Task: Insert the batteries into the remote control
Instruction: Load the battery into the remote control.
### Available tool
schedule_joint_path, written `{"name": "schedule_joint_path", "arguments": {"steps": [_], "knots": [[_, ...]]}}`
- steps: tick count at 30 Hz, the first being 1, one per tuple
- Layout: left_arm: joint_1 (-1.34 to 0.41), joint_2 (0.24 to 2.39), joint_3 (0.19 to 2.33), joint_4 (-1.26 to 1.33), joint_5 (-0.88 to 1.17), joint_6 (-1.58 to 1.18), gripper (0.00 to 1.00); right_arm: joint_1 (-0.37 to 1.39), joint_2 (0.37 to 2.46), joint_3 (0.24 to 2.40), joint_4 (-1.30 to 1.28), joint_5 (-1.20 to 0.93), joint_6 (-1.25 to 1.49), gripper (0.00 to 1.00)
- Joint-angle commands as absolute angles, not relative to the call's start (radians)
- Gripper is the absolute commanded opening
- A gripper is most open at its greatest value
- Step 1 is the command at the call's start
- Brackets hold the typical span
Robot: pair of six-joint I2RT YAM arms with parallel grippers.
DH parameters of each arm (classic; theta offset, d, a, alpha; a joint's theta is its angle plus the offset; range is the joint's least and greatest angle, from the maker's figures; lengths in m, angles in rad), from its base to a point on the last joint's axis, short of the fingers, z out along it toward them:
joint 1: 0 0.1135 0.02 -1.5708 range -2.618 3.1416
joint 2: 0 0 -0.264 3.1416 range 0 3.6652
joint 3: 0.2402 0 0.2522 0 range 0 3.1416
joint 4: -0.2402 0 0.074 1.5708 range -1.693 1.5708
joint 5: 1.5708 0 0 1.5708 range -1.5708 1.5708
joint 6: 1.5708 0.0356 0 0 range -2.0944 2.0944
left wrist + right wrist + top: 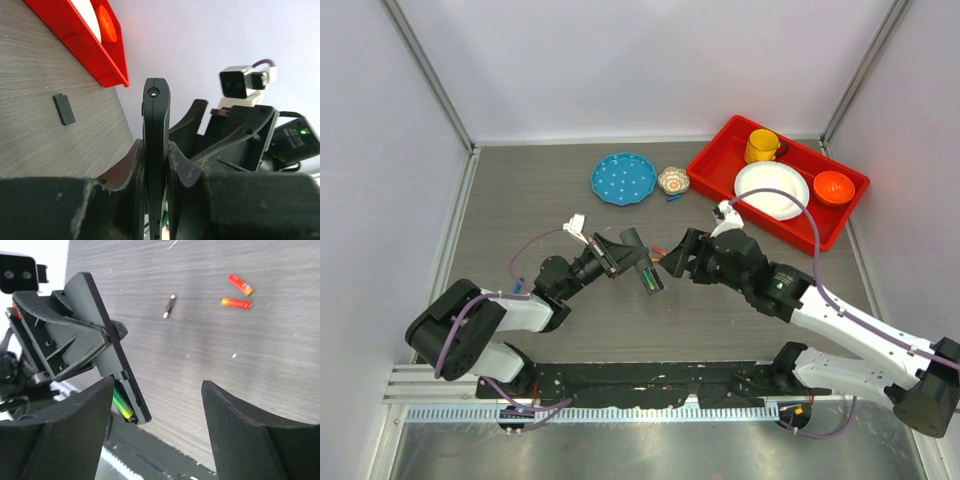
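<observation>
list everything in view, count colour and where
slim black remote control: 1, black, in the left gripper
green cylindrical battery: 1, green, in the remote's bay
dark thin battery: 1, dark grey, loose on the table
small orange sticks: 2, orange, on the table
flat black rectangular piece: 1, black, on the table
red plastic tray: 1, red, far right
yellow mug: 1, yellow, in the tray
round white plate: 1, white, in the tray
orange bowl: 1, orange, in the tray
blue spotted plate: 1, blue, left of tray
small patterned bowl: 1, pale, between plate and tray
left gripper: 1, black, shut on the remote
right gripper: 1, black, open, facing the remote
</observation>
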State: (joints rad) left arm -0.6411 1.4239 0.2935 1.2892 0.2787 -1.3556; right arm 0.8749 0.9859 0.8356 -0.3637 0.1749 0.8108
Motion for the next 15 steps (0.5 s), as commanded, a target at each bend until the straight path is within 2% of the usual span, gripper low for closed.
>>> {"name": "schedule_joint_path", "arguments": {"steps": [1, 5, 15], "knots": [[-0.643, 1.422, 0.322, 1.546, 0.267, -1.356, 0.00, 0.809, 0.916, 0.740, -0.106, -0.085, 0.975, 0.80], [-0.644, 1.436, 0.328, 1.546, 0.273, -1.350, 0.00, 0.787, 0.926, 0.681, -0.009, -0.156, 1.069, 0.84], [-0.644, 1.439, 0.351, 1.546, 0.272, -1.344, 0.00, 0.785, 0.994, 0.634, 0.077, -0.213, 1.140, 0.85]]}}
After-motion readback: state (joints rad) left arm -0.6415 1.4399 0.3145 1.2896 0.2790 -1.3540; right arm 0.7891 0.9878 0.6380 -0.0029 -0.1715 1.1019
